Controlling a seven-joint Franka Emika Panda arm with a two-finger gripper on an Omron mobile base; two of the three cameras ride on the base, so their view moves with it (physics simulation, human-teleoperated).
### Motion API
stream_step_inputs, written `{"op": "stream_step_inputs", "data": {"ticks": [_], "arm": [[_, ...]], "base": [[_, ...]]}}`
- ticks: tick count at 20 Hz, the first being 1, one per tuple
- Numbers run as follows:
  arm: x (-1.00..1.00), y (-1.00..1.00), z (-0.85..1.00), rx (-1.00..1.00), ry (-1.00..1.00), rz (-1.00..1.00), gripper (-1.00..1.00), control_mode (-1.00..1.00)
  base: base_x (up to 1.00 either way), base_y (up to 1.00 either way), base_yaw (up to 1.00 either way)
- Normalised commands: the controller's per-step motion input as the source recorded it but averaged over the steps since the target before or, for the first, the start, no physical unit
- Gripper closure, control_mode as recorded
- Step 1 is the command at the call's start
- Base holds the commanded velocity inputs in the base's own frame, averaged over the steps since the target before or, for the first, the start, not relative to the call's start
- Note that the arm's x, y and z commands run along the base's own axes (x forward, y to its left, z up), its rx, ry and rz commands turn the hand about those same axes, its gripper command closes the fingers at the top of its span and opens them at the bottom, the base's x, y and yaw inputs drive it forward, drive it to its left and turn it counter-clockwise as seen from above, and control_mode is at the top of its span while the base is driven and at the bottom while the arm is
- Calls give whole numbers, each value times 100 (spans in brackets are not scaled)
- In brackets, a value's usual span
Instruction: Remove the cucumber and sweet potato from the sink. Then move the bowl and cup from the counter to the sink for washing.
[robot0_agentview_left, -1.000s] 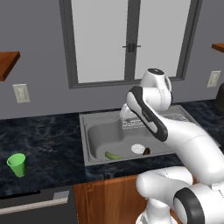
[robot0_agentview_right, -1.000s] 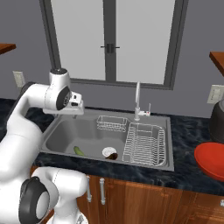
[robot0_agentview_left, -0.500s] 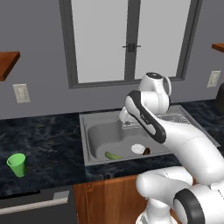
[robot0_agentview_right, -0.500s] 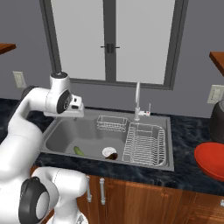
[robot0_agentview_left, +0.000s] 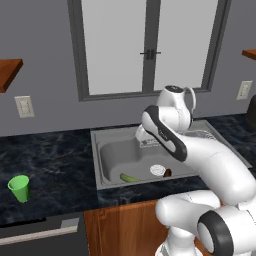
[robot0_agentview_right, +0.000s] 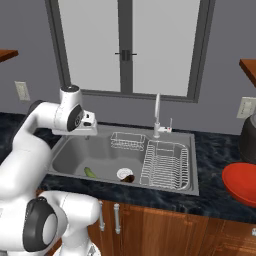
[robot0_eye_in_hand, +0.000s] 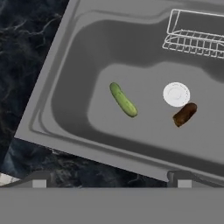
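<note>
The light-green cucumber (robot0_eye_in_hand: 123, 99) lies on the floor of the grey sink (robot0_eye_in_hand: 65, 87), left of the round white drain (robot0_eye_in_hand: 176, 94). The dark reddish-brown sweet potato (robot0_eye_in_hand: 184, 114) lies just beside the drain. My gripper (robot0_eye_in_hand: 111, 179) hangs above the sink's left part, open and holding nothing, well above both vegetables. From the right base view the gripper (robot0_agentview_right: 89, 132) is over the basin's back left corner, with the cucumber (robot0_agentview_right: 90, 172) and the sweet potato (robot0_agentview_right: 129, 178) below. The green cup (robot0_agentview_left: 19, 188) stands on the counter far left. The red bowl (robot0_agentview_right: 242, 182) sits on the counter at the right.
A wire basket (robot0_agentview_right: 127, 141) hangs at the basin's back and a wire dish rack (robot0_agentview_right: 166, 162) fills its right side. The curved faucet (robot0_agentview_right: 157, 115) rises behind them. A dark pot (robot0_agentview_right: 248, 135) stands behind the bowl. Dark marble counter (robot0_agentview_left: 55, 165) flanks the sink.
The arm has sunk a little, bringing the hand slightly lower over the sink's left side. The jaws stay open. The vegetables, cup and bowl have not moved.
</note>
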Motion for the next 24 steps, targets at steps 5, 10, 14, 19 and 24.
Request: {"op": "stream_step_inputs", "data": {"ticks": [5, 10, 14, 19, 24], "arm": [[8, 0, -7, -7, 9, 9, -100, -100], [7, 2, -4, -11, 14, 9, -100, -100], [6, 4, -5, -4, 12, 8, -100, -100], [2, 4, -8, 0, 13, 4, -100, -100], [0, 5, -12, 2, 5, 3, -100, -100]], "base": [[0, 0, 0], [0, 0, 0], [0, 0, 0], [0, 0, 0], [0, 0, 0]]}}
